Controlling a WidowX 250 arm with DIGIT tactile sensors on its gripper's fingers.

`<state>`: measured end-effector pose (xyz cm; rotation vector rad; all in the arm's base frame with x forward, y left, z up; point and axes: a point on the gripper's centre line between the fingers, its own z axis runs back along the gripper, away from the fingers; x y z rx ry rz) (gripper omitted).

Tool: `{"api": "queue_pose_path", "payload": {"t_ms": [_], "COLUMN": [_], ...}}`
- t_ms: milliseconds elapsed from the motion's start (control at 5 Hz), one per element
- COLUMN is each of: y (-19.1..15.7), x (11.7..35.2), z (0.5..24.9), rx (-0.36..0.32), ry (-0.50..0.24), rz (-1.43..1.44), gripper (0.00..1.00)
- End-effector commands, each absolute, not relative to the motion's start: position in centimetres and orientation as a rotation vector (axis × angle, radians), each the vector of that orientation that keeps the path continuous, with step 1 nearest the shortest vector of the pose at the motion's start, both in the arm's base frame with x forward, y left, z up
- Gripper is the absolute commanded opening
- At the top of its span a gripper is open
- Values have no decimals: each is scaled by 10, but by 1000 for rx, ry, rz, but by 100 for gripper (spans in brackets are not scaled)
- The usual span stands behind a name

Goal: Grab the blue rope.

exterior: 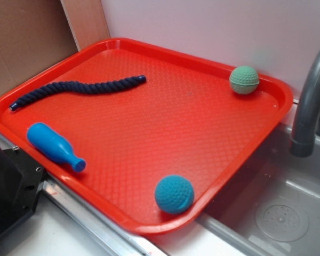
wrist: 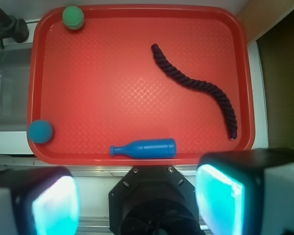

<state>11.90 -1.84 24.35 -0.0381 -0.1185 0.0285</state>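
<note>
Blue rope (wrist: 196,85), one: S-curved, long axis slanting away from gripper (wrist: 137,200), ahead-right; gripper wide open, empty; two balls (wrist: 73,17) (wrist: 40,131); one bottle; red tray (wrist: 137,10).

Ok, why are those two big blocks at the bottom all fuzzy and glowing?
In the wrist view the gripper fingers sit very near the lens, so they blur and glow cyan, while the tray and blue rope stay sharp. In the exterior view the light is soft and even, with faint shadows under the balls.
</note>
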Motion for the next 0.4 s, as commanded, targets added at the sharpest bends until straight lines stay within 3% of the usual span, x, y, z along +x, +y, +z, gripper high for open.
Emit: {"api": "queue_pose_path", "payload": {"t_ms": [0,200], "y": [-18,-8], "x": [119,128], "z": [244,237], "rx": [-38,-7], "ry": [-119,-136], "rz": [28,-93], "gripper": [100,100]}}
